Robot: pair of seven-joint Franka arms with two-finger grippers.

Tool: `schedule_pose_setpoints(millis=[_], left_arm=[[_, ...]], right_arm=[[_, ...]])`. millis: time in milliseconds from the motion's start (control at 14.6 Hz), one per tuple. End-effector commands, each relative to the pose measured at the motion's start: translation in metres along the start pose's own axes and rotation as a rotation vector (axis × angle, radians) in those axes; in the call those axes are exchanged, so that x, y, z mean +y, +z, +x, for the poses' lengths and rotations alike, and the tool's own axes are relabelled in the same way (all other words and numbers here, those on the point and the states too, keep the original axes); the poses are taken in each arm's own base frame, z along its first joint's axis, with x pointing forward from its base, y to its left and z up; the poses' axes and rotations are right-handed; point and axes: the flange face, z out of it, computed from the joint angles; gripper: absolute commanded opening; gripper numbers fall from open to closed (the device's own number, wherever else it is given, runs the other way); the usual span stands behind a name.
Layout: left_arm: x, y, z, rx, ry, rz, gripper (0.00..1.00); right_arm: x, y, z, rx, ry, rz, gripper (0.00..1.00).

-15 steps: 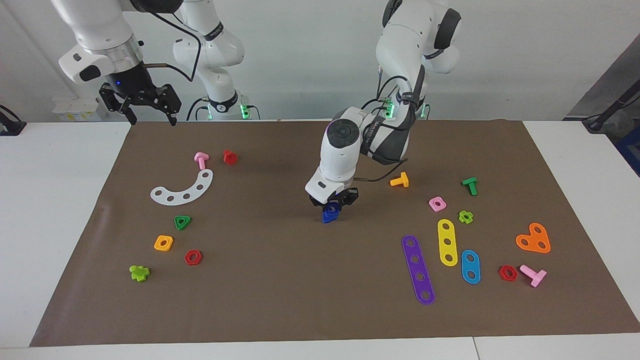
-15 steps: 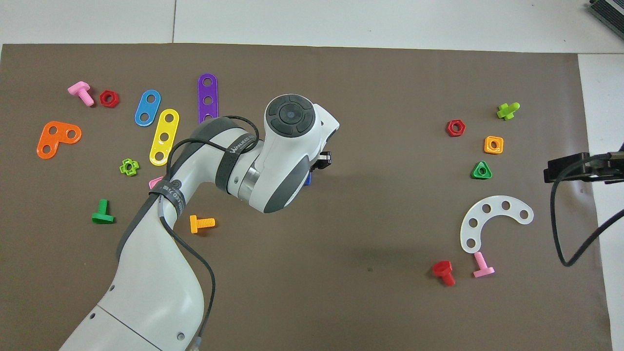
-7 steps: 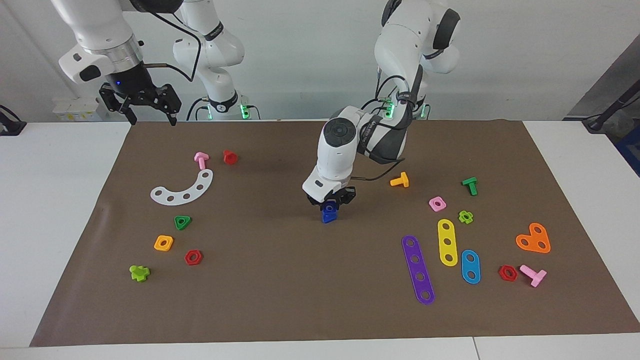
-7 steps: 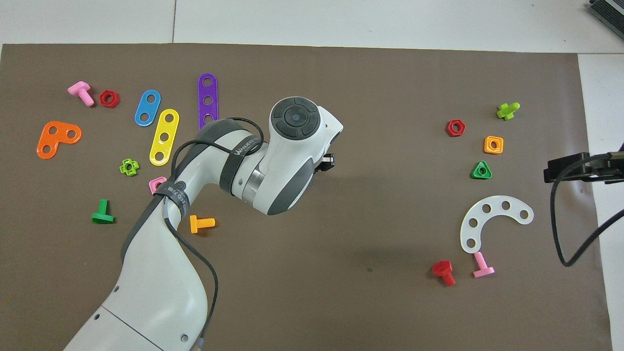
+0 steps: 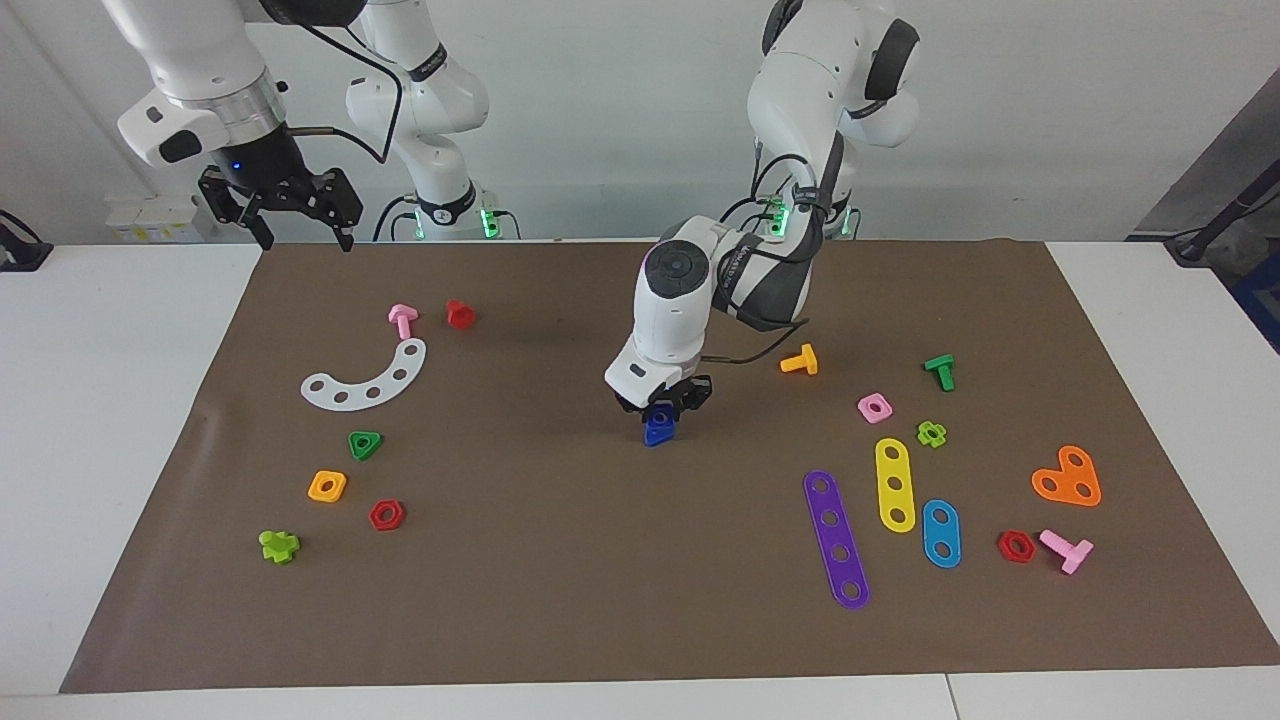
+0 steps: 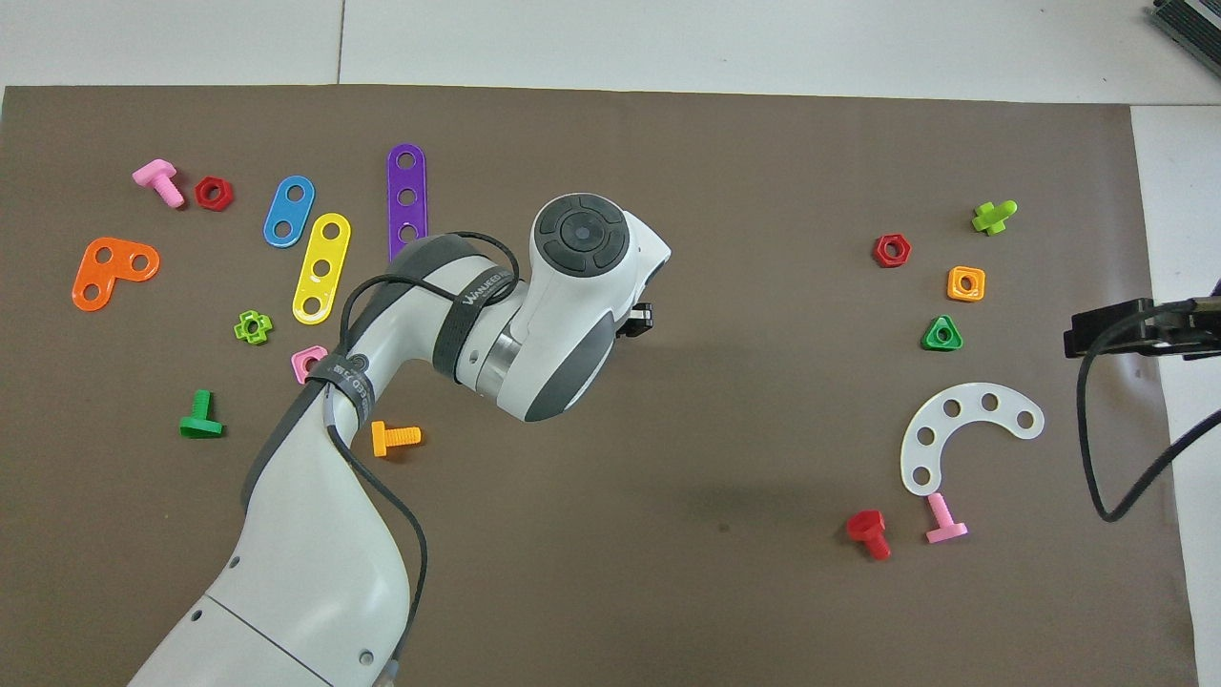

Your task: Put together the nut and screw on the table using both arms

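Over the middle of the brown mat (image 5: 560, 560) on the table, my left gripper (image 5: 662, 410) points down, shut on the blue screw (image 5: 656, 432). The screw's triangular head hangs low, close to the mat; I cannot tell whether it touches. I cannot make out the blue nut apart from the screw. In the overhead view the left arm's wrist (image 6: 563, 305) hides the screw, and only a black bit of the left gripper (image 6: 637, 320) shows. My right gripper (image 5: 306, 240) waits open and empty, raised above the middle of the mat's edge at the right arm's end; part of the right gripper (image 6: 1126, 329) shows from overhead.
Toward the right arm's end lie a white curved strip (image 5: 370, 378), pink screw (image 5: 402, 320), red screw (image 5: 460, 314), green triangular nut (image 5: 365, 444) and orange square nut (image 5: 327, 486). Toward the left arm's end lie an orange screw (image 5: 800, 360), pink nut (image 5: 874, 407) and coloured strips (image 5: 836, 538).
The left arm's wrist has shifted a little toward the right arm's end, carrying the blue screw, whose blue sliver no longer shows from overhead. The right arm has stayed still.
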Motion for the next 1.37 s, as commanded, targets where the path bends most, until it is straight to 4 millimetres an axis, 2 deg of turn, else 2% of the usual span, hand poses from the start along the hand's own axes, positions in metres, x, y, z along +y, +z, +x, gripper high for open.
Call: schedule_pose_setpoints(millis=[0,205,411,548,1096,1301], left_arm=[[0.002,0.007,-0.003,0.020,-0.010,0.012,0.10],[-0.001,0.016,-0.005,0.029,-0.011,0.006,0.10],[-0.002,0.017,-0.004,0.035,-0.010,0.004,0.10],[-0.003,0.023,-0.007,0.030,-0.010,0.007,0.14],[0.001,0.002,0.000,0.048,-0.028,-0.021,0.10],[0.000,0.001,-0.001,0.029,-0.030,-0.008,0.10]], right_arm=[[0.001,-0.005,-0.004,-0.001,-0.022,-0.008,1.00],[0.002,-0.005,-0.004,-0.002,-0.020,-0.008,1.00],[0.001,-0.005,-0.004,-0.001,-0.022,-0.008,1.00],[0.001,-0.005,-0.004,-0.001,-0.022,-0.008,1.00],[0.002,-0.005,-0.004,-0.002,-0.020,-0.008,1.00],[0.001,-0.005,-0.004,-0.001,-0.022,-0.008,1.00]])
